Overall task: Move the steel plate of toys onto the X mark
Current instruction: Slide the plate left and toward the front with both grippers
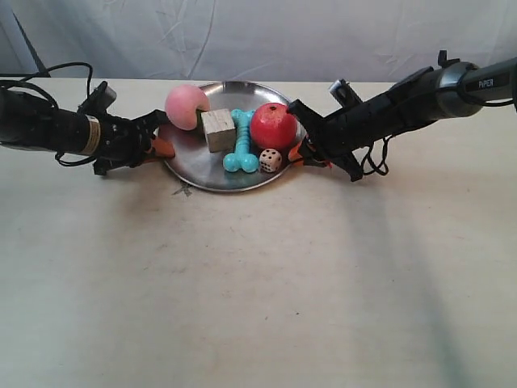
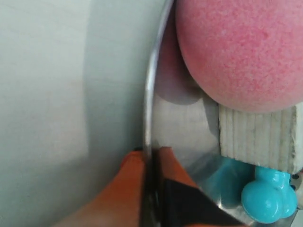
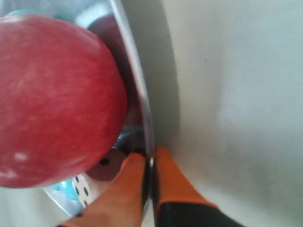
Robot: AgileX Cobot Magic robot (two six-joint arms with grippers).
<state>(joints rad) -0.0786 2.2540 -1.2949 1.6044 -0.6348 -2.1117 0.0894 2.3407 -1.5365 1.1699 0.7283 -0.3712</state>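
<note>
The steel plate (image 1: 206,173) sits at the table's far middle, carrying a pink ball (image 1: 186,106), a wooden cube (image 1: 218,130), a turquoise bone (image 1: 241,143), a red apple-like ball (image 1: 273,126) and a white die (image 1: 271,160). My left gripper (image 2: 150,153) is shut on the plate's rim (image 2: 150,94), beside the pink ball (image 2: 241,52) and cube (image 2: 258,137). My right gripper (image 3: 149,156) is shut on the opposite rim (image 3: 137,90), next to the red ball (image 3: 52,99) and die (image 3: 78,189). The X mark (image 1: 182,191) lies just off the plate's near edge, toward the exterior view's left.
Bare beige table (image 1: 258,291) stretches toward the front. A white cloth backdrop (image 1: 266,36) hangs behind the table's far edge. Black cables (image 1: 65,73) trail from the arm at the exterior view's left, and others from the arm at the right (image 1: 376,162).
</note>
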